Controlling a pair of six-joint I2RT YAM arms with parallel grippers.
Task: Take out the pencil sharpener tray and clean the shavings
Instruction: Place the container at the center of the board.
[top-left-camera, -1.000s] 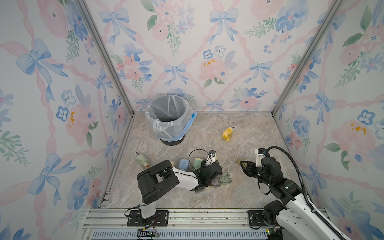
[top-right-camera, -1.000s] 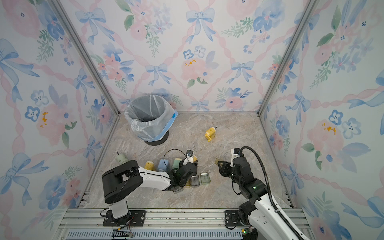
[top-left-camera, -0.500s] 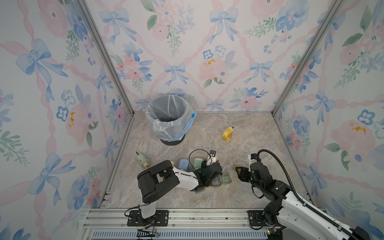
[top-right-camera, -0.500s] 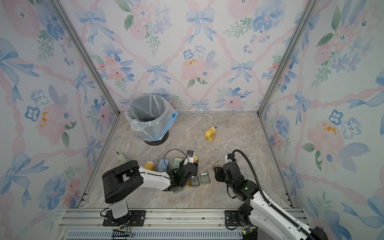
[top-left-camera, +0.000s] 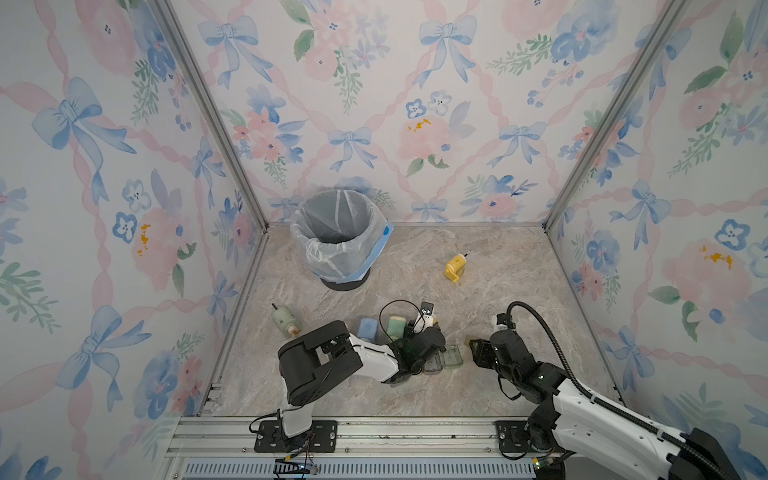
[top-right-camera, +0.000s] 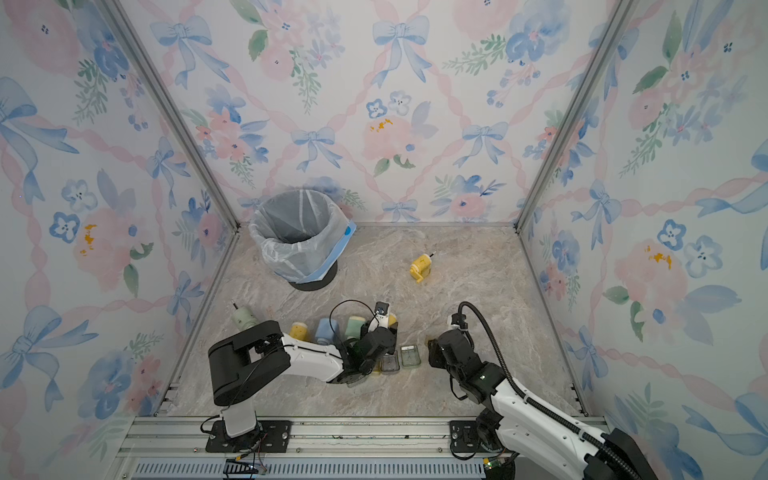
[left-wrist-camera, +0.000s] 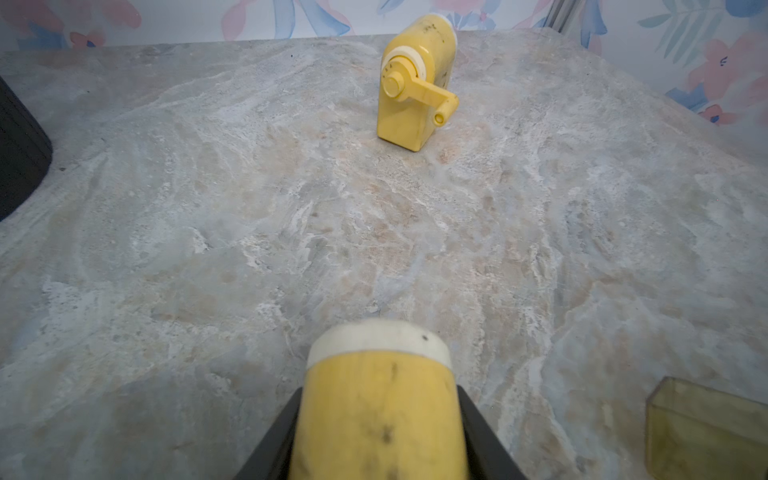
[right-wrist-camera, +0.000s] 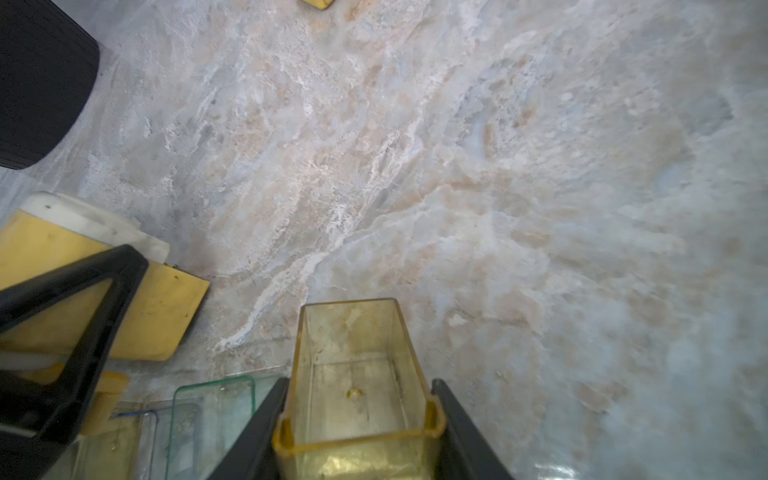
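The right gripper (top-left-camera: 477, 352) is now closer to the middle of the table (top-left-camera: 498, 257) than it was a second ago, when it was farther out to the side. It is squeezed tight on the yellow tray (right-wrist-camera: 357, 353), which sits between its two black fingers. The right wrist view looks right into the tray. It looks almost empty, with only some dusty marks, so I think most of the shavings are already out. The tray is now just beside the green tray (right-wrist-camera: 212, 403), which lies on the table next to a grey tray (top-left-camera: 432, 363). I cannot tell if the yellow tray touches the table. The left gripper (left-wrist-camera: 378, 390) does not move in this time. It is clamped on the yellow sharpener (left-wrist-camera: 376, 424) and holds it low over the table. So the tray is out, and the arm seems to be bringing it back, maybe to lay it with the other trays or to push it in again. The bin (top-left-camera: 332, 262) stands well apart at the back. Another sharpener (top-left-camera: 454, 268) stands alone behind.
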